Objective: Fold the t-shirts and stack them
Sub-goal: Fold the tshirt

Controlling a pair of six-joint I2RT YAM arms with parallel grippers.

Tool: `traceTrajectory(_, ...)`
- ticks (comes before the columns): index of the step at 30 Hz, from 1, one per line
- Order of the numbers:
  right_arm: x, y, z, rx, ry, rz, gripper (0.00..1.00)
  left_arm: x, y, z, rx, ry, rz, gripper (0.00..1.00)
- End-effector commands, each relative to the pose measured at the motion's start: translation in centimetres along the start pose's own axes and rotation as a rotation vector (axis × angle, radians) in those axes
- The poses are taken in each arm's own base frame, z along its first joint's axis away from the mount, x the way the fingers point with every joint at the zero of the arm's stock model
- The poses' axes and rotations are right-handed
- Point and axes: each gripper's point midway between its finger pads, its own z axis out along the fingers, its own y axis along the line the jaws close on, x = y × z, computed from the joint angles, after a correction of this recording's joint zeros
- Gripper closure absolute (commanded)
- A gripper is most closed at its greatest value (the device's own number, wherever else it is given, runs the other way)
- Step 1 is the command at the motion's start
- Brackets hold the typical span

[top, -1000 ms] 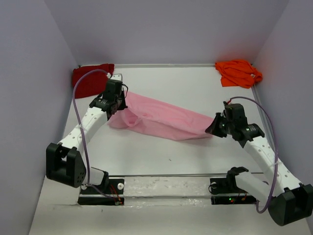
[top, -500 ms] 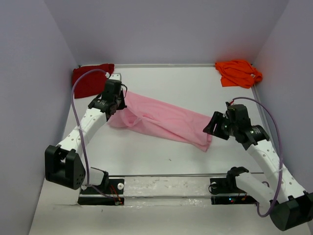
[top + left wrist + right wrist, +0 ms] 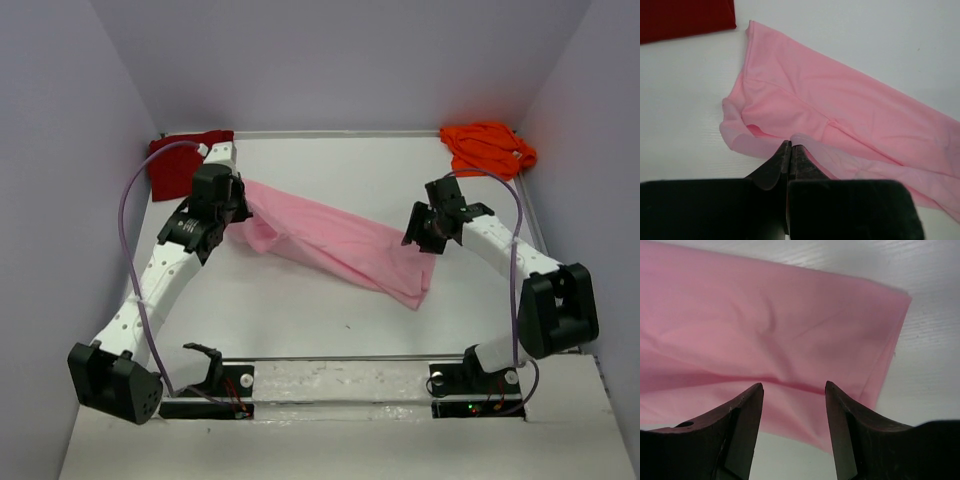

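The light pink t-shirt (image 3: 340, 240) lies in a long diagonal band across the table's middle. Its left end rises to my left gripper (image 3: 236, 207), which is shut on a fold of the pink cloth (image 3: 840, 100) right at the fingertips (image 3: 790, 146). My right gripper (image 3: 420, 232) is open and hovers just over the shirt's right end (image 3: 765, 330), nothing between its fingers (image 3: 794, 385). The dark red t-shirt (image 3: 175, 165) lies at the far left corner and shows in the left wrist view (image 3: 685, 17). At the far right corner sits the crumpled orange t-shirt (image 3: 488, 148).
Grey walls (image 3: 70, 150) close in the table on the left, back and right. Both arm bases and a mounting rail (image 3: 340, 385) sit along the near edge. The left arm's cable (image 3: 130, 215) loops beside the dark red shirt.
My right gripper opened and let go of the pink shirt's right end, which dropped onto the table. That arm swung farther back. My left gripper shifted slightly back and left, still pinching the cloth.
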Motion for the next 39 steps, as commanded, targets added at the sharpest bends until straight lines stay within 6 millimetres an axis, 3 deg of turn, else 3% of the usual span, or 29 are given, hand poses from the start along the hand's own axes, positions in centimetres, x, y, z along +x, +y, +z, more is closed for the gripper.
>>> traceTrajectory(1, -4.2, 2.3, 1.6, -0.019, -0.102, 0.005, 0.42, 0.4, -0.3, -2.5, 0.041, -0.003, -0.007, 0.89)
traceTrajectory(3, -4.6, 2.3, 2.6, -0.002, -0.094, 0.0, 0.42, 1.5, 0.2, -2.7, 0.036, 0.007, -0.006, 0.74)
traceTrajectory(6, -4.8, 2.7, 4.0, -0.001, -0.073, -0.005, 0.43, 2.3, 0.7, -3.1, 0.03, 0.003, -0.004, 0.69)
traceTrajectory(9, -4.9, 3.0, 5.4, 0.002, -0.05, -0.002, 0.43, 2.6, 0.8, -3.5, 0.029, 0.006, -0.005, 0.58)
traceTrajectory(14, -4.8, 3.6, 7.6, -0.001, -0.006, 0.014, 0.44, 1.6, 0.8, -4.7, 0.036, -0.025, -0.011, 0.55)
traceTrajectory(18, -4.2, 6.8, 6.2, -0.07, -0.008, -0.042, 0.46, 0.8, 1.4, -5.1, 0.005, -0.049, -0.003, 0.54)
traceTrajectory(19, -3.3, 8.1, 5.6, -0.089, -0.008, -0.079, 0.46, 0.7, 1.4, -4.8, -0.002, -0.052, 0.0, 0.53)
traceTrajectory(22, -1.9, 9.6, 4.7, -0.103, -0.011, -0.124, 0.46, 0.4, 1.3, -4.2, -0.008, -0.055, 0.005, 0.53)
traceTrajectory(27, 0.5, 11.4, 5.5, -0.107, 0.035, -0.197, 0.46, -0.1, 0.4, -3.1, 0.029, -0.077, -0.018, 0.53)
traceTrajectory(34, 1.3, 10.9, 8.1, -0.051, 0.066, -0.227, 0.46, 0.1, 0.3, -2.5, 0.034, -0.08, -0.012, 0.53)
traceTrajectory(39, 1.1, 10.9, 9.3, -0.028, 0.072, -0.238, 0.46, -0.2, -0.2, -3.3, 0.068, -0.097, -0.018, 0.53)
